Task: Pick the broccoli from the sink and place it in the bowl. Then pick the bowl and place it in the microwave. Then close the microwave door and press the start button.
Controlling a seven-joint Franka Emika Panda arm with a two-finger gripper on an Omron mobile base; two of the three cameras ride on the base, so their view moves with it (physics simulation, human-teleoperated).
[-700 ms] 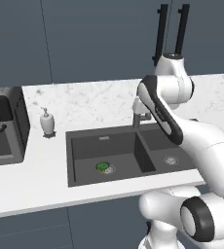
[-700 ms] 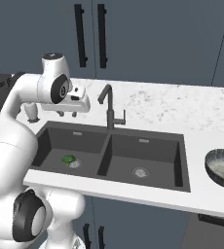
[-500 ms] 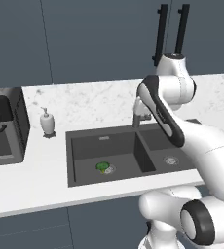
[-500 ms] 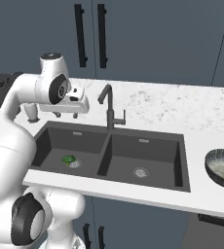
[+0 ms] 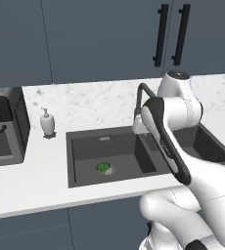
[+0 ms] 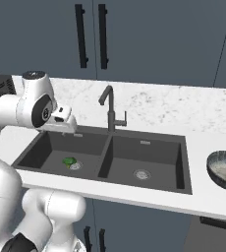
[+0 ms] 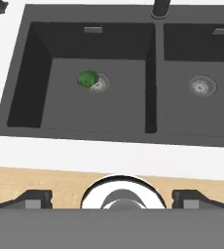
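Little has shifted since the earlier frames: the pincer [image 6: 71, 129] still hovers above the sink [image 6: 105, 156], prongs apart, gripping nothing. Broccoli [image 7: 87, 79] lies beside the left basin's drain. Right base view alone shows the bowl [image 6: 225, 170] on the desk [image 6: 203, 142].

The scene was evenly and softly lit, the sink [image 7: 148, 73] basins below the gripper [image 7: 112, 197] being shaded darkest, without glare or blur.

I've only nudged the arm: the hand [image 6: 66, 120] has crept slightly away from the tap [image 6: 110, 109] over the sink's [image 6: 149, 184] left basin, nothing else moved.
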